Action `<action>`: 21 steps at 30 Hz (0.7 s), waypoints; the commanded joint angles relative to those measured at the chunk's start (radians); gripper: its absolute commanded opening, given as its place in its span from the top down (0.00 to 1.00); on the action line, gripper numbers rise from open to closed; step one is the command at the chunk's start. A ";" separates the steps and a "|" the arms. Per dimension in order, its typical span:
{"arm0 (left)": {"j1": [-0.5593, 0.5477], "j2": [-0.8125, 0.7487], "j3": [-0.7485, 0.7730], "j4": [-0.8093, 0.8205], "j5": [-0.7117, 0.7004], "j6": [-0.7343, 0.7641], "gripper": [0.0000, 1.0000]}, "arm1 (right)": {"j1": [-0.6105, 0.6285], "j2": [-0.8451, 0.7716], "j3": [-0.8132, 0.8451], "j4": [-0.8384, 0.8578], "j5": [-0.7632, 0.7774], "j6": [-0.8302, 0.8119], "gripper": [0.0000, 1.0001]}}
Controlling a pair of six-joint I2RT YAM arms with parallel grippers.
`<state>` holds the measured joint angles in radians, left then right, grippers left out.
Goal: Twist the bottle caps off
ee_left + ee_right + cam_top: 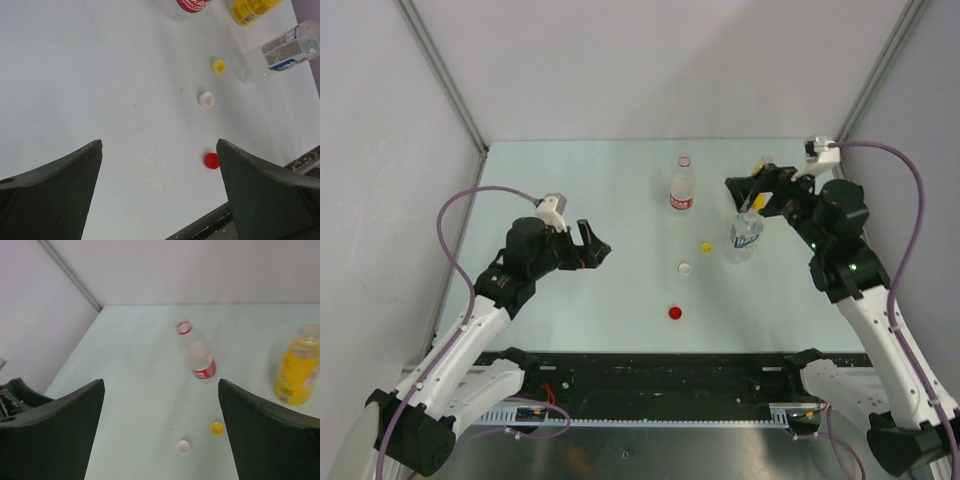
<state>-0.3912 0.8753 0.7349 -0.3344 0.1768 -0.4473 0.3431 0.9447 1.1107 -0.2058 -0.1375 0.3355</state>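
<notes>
Caps, status check: all three lie loose on the table (570,190). Reference point for this entry: white cap (685,267). Just beyond it and a little right sits the yellow cap (706,245). On its near side, toward the arm bases, lies the red cap (674,313), apart from both. None touches a bottle.

Bottles: the red-label bottle (197,352) stands well beyond the white cap, mouth open, only a red collar ring on the neck. The blue-label bottle (745,235) stands right of the white cap. The yellow-orange bottle (297,367) stands farther right and beyond, and its mouth looks bare from the right wrist view. The blue-label mouth is not clear in any view, but three loose caps suggest it is open too.

Fingers of the left gripper (592,247) are spread wide with nothing between them, held above the table well left of the white cap. Fingers of the right gripper (742,195) are likewise wide and empty, right of and beyond the white cap. They are high above the table and point almost level, with the yellow-orange bottle in view past the right finger.

Judgement: unscrewing looks finished, and only clearing the arms is left. To do it well, lift the right gripper straight up before any sideways travel. The uncapped bottles beside it look light, and the yellow-orange one holds liquid that would spill. Leave the fingers apart rather than closing them near a neck. The left arm is far from the bottles, so draw it back without sweeping low over the red cap.
</notes>
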 commanded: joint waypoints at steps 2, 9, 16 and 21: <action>0.004 -0.026 0.006 -0.012 -0.119 -0.026 0.01 | -0.036 -0.108 0.002 -0.094 0.125 -0.090 0.01; 0.005 -0.003 0.028 -0.011 -0.163 -0.009 0.01 | -0.080 -0.128 0.002 -0.192 0.116 -0.112 0.01; 0.003 0.030 0.088 -0.009 -0.223 0.058 0.01 | -0.196 -0.058 0.000 -0.193 0.023 -0.063 0.01; 0.005 0.076 0.144 -0.005 -0.286 0.104 0.01 | -0.364 0.023 -0.001 -0.134 -0.125 0.031 0.01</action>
<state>-0.3912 0.9272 0.8021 -0.3626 -0.0265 -0.4068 0.0879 0.9241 1.1095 -0.3969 -0.1345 0.2855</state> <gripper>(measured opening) 0.994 0.993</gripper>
